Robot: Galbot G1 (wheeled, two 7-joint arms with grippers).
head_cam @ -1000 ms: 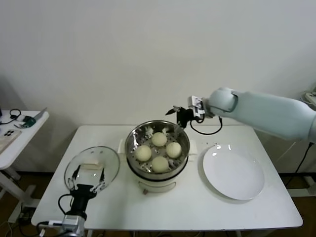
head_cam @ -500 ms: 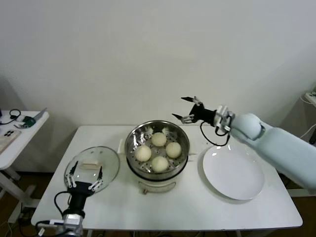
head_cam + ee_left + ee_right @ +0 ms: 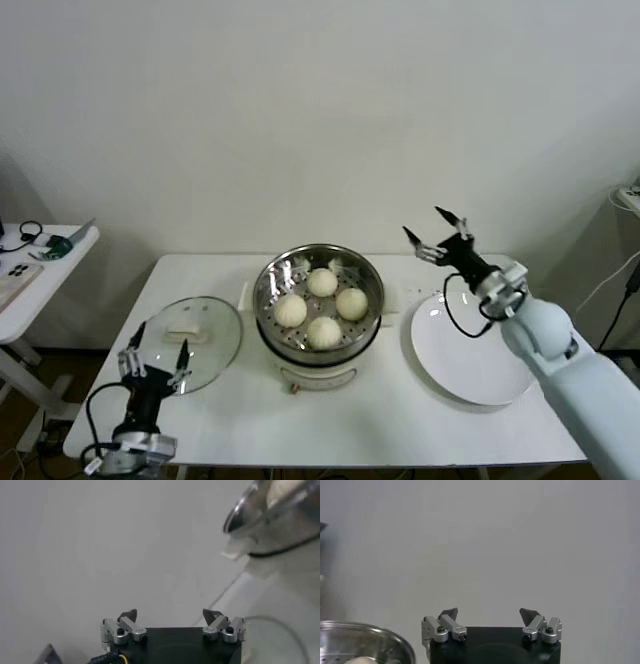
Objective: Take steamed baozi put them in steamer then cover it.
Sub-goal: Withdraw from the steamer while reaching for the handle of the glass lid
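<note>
White wall behind white bench (image 3: 380,425), steamer (image 3: 318,345) mid-bench holding four baozi (image 3: 322,306), cover (image 3: 190,338) flat just left of steamer, plate (image 3: 475,360) right of it, left gripper (image 3: 153,362) at cover's near edge, jaws spread, right gripper (image 3: 436,234) raised right of steamer, jaws spread, both empty

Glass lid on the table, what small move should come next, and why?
Probably the left tool, open and empty near the table's front edge, should move forward over the lid's handle. All four buns already sit in the steamer, the lid lies flat beside it, and the right tool is raised clear.
</note>
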